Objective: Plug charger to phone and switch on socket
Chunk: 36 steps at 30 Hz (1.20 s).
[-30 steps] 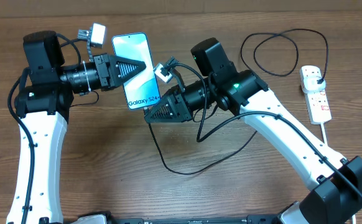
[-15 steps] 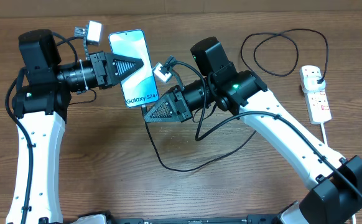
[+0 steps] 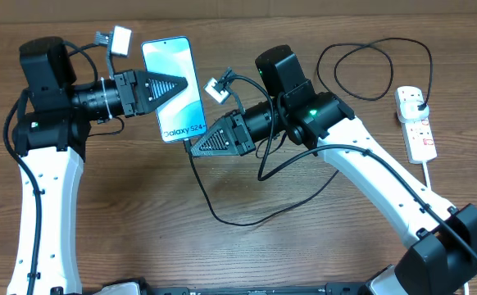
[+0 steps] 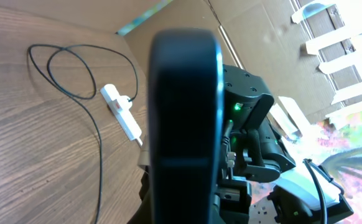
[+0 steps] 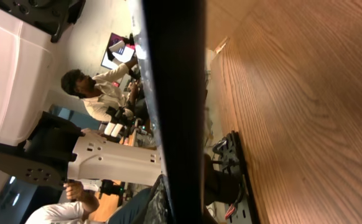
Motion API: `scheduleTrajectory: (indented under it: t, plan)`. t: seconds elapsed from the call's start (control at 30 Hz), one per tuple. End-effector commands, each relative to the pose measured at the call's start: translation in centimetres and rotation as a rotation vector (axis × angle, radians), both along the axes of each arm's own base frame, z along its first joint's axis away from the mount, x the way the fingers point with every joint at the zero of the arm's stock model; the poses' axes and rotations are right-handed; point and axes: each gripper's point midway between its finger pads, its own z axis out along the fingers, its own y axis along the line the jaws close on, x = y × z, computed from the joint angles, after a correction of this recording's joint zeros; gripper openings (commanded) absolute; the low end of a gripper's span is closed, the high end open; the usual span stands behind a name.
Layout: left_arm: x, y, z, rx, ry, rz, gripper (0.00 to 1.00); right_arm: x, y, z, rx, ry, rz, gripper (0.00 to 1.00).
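Note:
The phone, teal screen up with "Galaxy" text at its near end, is held off the table. My left gripper is shut on it from the left. My right gripper is shut at the phone's near end, where the charger's connector tip meets it. The contact itself is hidden. The charger's black cable loops over the table to a white plug in the white socket strip at far right. The phone's dark back covers the middle of the left wrist view and its edge that of the right wrist view.
The cable forms a loose loop at the back right, also in the left wrist view beside the socket strip. The strip's thick white cord runs toward the front. A cardboard wall lines the far edge.
Both grippers have risen slightly with the phone between them. The right gripper has stayed at the phone's near end.

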Motion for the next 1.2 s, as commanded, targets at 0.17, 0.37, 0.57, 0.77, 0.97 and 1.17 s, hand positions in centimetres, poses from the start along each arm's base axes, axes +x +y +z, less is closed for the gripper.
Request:
scheduleTrajectory:
  t: [0.17, 0.37, 0.57, 0.77, 0.97, 1.17]
  plan:
    - [-3.0, -1.7, 1.7, -0.064, -0.040, -0.147, 0.04, 1.8, 0.2, 2.2, 0.047, -0.079, -0.054, 0.04]
    - [-3.0, -1.7, 1.7, -0.064, -0.040, -0.147, 0.04, 3.3, -0.9, 2.0, 0.038, -0.086, -0.104, 0.18]
    - [-3.0, -1.6, 1.7, -0.062, -0.040, -0.144, 0.04, 5.2, -3.9, 0.5, -0.018, -0.041, -0.174, 0.81]
    - [-2.7, -1.6, 1.5, -0.050, -0.038, -0.127, 0.04, 6.5, -8.5, -6.1, -0.343, 0.010, -0.336, 0.91]
    - [-2.7, -1.6, 1.5, -0.051, -0.037, -0.128, 0.04, 7.0, -13.2, -11.4, -0.719, 0.024, -0.489, 1.00]
    - [-2.7, -1.6, 1.5, -0.052, -0.036, -0.128, 0.04, 6.0, -13.8, -12.2, -0.767, 0.071, -0.474, 1.00]
